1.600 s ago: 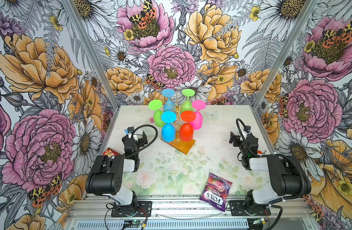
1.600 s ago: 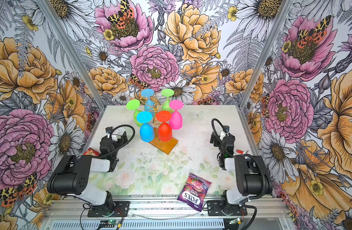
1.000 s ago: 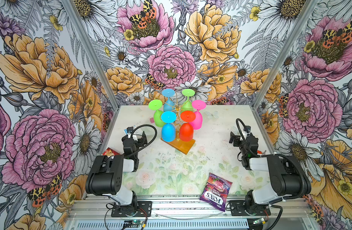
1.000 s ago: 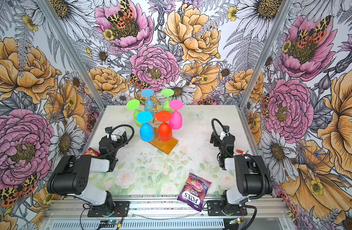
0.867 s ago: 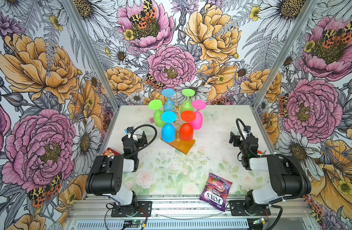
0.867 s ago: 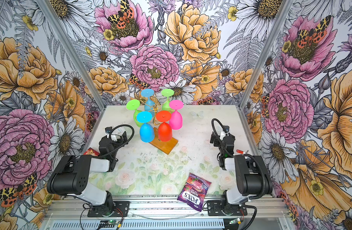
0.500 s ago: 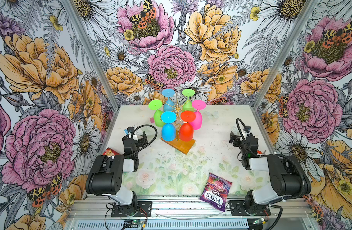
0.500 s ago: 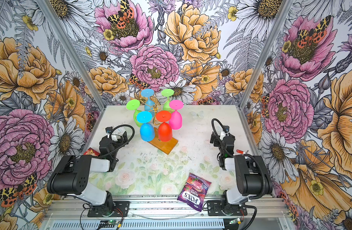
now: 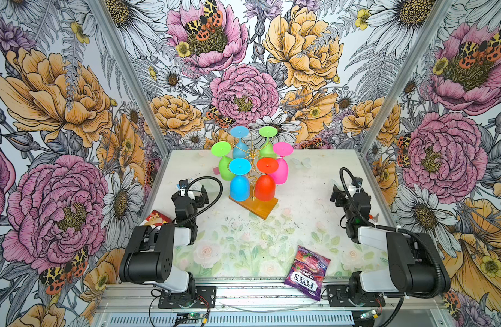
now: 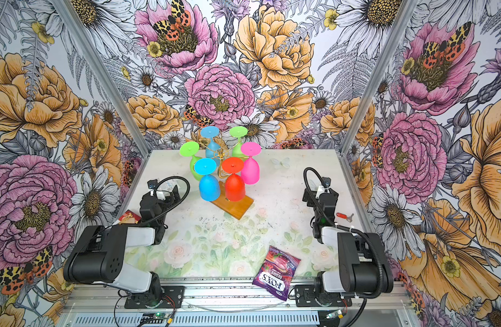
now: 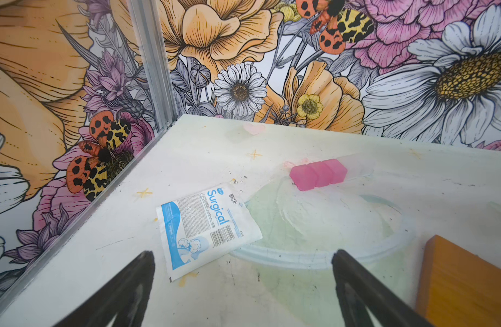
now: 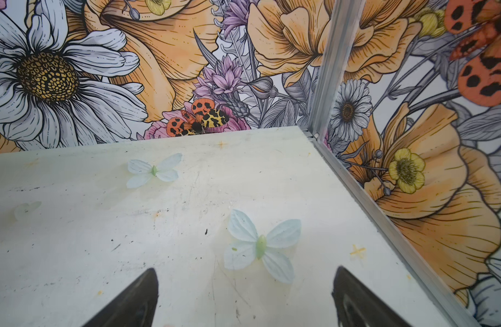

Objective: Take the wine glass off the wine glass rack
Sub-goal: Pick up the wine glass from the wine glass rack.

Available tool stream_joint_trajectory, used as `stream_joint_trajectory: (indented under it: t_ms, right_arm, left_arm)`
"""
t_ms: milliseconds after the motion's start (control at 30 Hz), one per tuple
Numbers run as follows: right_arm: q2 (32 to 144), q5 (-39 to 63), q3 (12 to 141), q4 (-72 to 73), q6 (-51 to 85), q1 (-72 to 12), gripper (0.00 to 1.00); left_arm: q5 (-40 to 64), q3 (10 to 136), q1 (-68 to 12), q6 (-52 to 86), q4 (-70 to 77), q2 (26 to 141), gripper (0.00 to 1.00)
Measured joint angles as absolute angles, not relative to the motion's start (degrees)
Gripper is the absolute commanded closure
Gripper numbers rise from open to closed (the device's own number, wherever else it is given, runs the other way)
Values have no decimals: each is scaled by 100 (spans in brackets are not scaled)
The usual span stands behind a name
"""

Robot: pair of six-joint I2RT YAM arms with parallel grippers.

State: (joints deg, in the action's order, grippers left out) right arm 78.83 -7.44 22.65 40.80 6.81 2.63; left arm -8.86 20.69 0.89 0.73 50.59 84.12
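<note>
Looking down on my table (image 9: pixel 300 195): the wine glass rack (image 9: pixel 260 206) stands at 12 o'clock, toward the back, with its wooden base skewed. All 6 coloured wine glasses (image 9: pixel 265 186) hang on it bowl-down. My left gripper (image 11: pixel 242 254) sits at 8 o'clock from the rack, jaws spread wide and holding nothing. A Surgical packet (image 11: pixel 207 229) lies flat just ahead of it. My right gripper (image 12: pixel 245 271) is at 4 o'clock from the rack, well apart, also spread wide and empty. A purple candy bag (image 9: pixel 307 271) lies at 5 o'clock by the front edge.
</note>
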Motion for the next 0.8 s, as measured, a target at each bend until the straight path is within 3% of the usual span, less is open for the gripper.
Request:
stream_joint_trajectory:
  t_ms: [400,800]
  right_arm:
    - [7129,-204,4364,661,1612,263,17]
    - [7131,2281,5948,-1323,2832,60,22]
  left_arm:
    - [-1376,2543,86,659,2609,6099,1]
    - [-1135,4383,14,1120,-412,5142,1]
